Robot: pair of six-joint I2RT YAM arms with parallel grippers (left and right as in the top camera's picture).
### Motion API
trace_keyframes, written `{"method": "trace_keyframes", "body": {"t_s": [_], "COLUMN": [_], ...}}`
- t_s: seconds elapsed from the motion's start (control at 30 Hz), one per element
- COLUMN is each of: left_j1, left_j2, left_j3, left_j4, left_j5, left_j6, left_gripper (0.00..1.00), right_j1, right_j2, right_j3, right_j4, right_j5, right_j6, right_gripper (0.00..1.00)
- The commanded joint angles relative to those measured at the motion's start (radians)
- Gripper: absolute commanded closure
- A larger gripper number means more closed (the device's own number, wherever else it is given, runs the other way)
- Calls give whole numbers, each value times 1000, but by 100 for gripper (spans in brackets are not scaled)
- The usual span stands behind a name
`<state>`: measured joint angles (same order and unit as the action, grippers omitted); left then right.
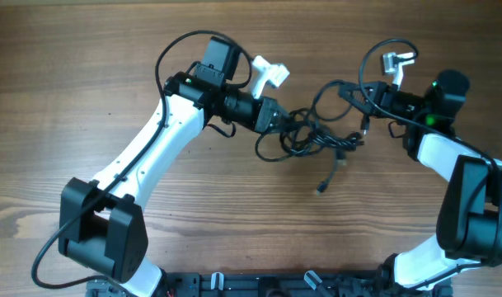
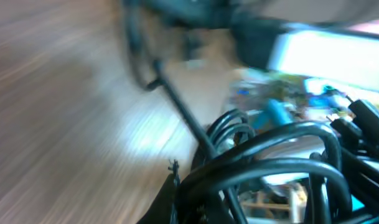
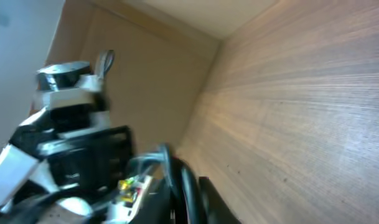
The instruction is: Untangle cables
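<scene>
Black cables tangled above table (wrist views badly blurred).

Black cables, brown wood-grained table, white arms with black joints

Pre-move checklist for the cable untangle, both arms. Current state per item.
1. Left claw at the cables: ok, it meets the tangle's left edge.
2. Left claw gripping a cord: ok, it is closed on one.
3. Right claw at the tangle's upper right loop: ok; whether it grips, cannot tell.
4. Cords separated: not ok, they are bunched between the two claws.
5. Loose plug end clear of both arms: ok, it hangs from the tangle.
6. Wrist views sharp enough to guide a grasp: not ok, both are blurred.
</scene>
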<state>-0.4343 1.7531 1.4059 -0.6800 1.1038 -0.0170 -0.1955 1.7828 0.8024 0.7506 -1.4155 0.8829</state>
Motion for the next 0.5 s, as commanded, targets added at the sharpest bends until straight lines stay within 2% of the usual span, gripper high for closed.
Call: {"method": "trace_keyframes", "body": {"t_s": [0.0,0.07,0.17,0.3,0.47], "left_j1": [10,14,15,16,28], "left_j2": [-25,-26,-26,-25,-25], "left_j3": [2,2,2,2,2], "left_j4": [87,143,233,406,452], "left_j5": [423,473,473,455,280], "left_j6": [4,-49,-143,-262,-422], "left_gripper": [96,96,96,96,96], "right_j1": [7,7,8,7,2], "right_j2": [12,12,12,12,11], "right_j3": [24,24,23,23,23], "right_j4": [-46,-65,-65,-64,43], "right_j5": [85,90,84,61,82], "right_j6": [-123,-125,-124,-119,2], "right_gripper": [79,78,73,32,16]}}
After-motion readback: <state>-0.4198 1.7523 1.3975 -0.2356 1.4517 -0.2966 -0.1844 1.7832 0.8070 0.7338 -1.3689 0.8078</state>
